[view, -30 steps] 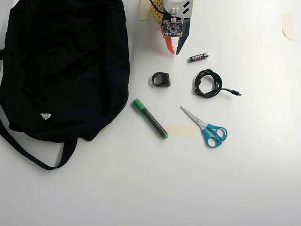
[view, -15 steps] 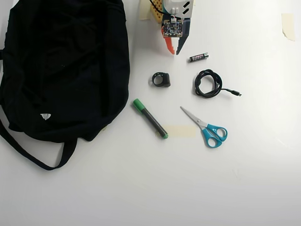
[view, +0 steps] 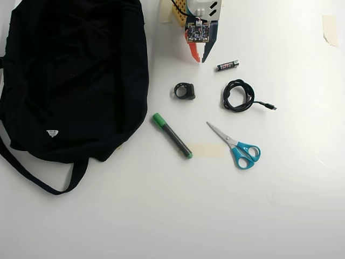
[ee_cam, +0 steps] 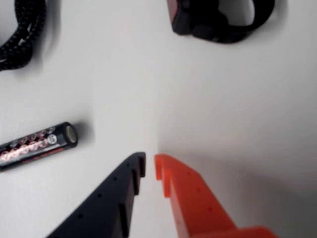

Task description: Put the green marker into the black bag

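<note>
Gripper (view: pixel 200 58) first: my two fingers, one black and one orange, sit nearly together with only a thin slit between the tips and nothing between them, parked at the top of the overhead view with the tips pointing down over bare table. I'd judge the task hasn't really started; this is the reach step, with the pickup not yet begun.

Going left to right in the overhead view, the black bag (view: pixel 70 75) fills the left side, its strap trailing toward the lower left. Just beside its right edge lies the green marker (view: pixel 172 136), flat and diagonal, green cap toward the bag and its small green end resting at the edge of a strip of tape (view: pixel 207 150). It is well apart from my fingers, so I think the next move calls for spreading the fingers, coming forward and down, and turning the wrist to close across the barrel.

A small black ring-like clip (view: pixel 185 90) sits between my gripper and the marker, so I'd want to pass over it; in the blurry wrist view I can't say just what it is. Further right are the battery (view: pixel 227 65), the coiled cable (view: pixel 239 95) and the blue-handled scissors (view: pixel 237 146), all clear of that path.
</note>
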Controlling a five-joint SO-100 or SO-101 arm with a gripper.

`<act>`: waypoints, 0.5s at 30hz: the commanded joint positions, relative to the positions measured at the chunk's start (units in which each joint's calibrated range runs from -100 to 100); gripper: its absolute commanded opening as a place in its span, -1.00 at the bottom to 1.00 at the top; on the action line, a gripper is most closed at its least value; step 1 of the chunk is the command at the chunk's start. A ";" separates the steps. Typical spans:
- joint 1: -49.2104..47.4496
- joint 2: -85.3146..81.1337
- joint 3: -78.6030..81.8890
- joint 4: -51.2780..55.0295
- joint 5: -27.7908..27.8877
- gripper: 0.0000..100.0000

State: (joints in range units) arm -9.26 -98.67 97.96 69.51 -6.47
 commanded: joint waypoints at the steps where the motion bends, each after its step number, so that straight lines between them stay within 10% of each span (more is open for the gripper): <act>1: 0.28 -0.91 1.33 0.94 0.18 -0.96; 15: -0.17 -0.91 1.33 0.94 0.18 -0.96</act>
State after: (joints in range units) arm -9.26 -98.67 97.96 69.51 -6.47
